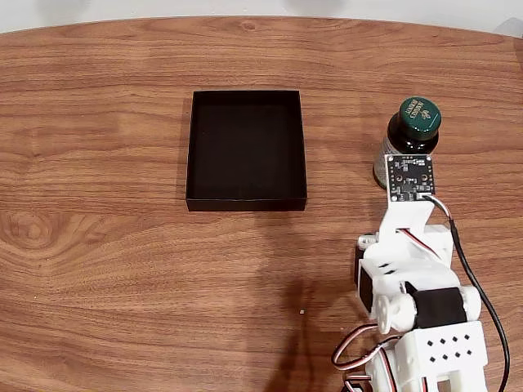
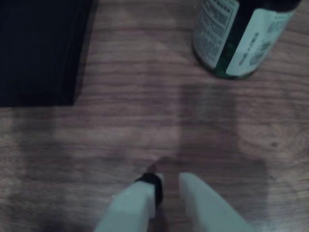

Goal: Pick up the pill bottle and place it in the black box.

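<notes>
A: Where is the pill bottle (image 1: 415,135)?
B: Upright on the tabletop (image 1: 98,269), at about three o'clock from the black box (image 1: 246,149) and well apart from it. The fixed view shows its green embossed cap; the wrist view shows its white label (image 2: 217,29) instead.
A: And the pincer (image 2: 169,186)?
B: In the wrist view its white fingers (image 2: 203,203) stand slightly parted with only a narrow gap, gripping nothing, hanging over bare wood short of the bottle, which lies at one o'clock. The fixed view shows the arm (image 1: 417,286) just below the bottle.

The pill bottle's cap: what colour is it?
Green, with embossed lettering; the cap of the pill bottle shows best in the fixed view.
</notes>
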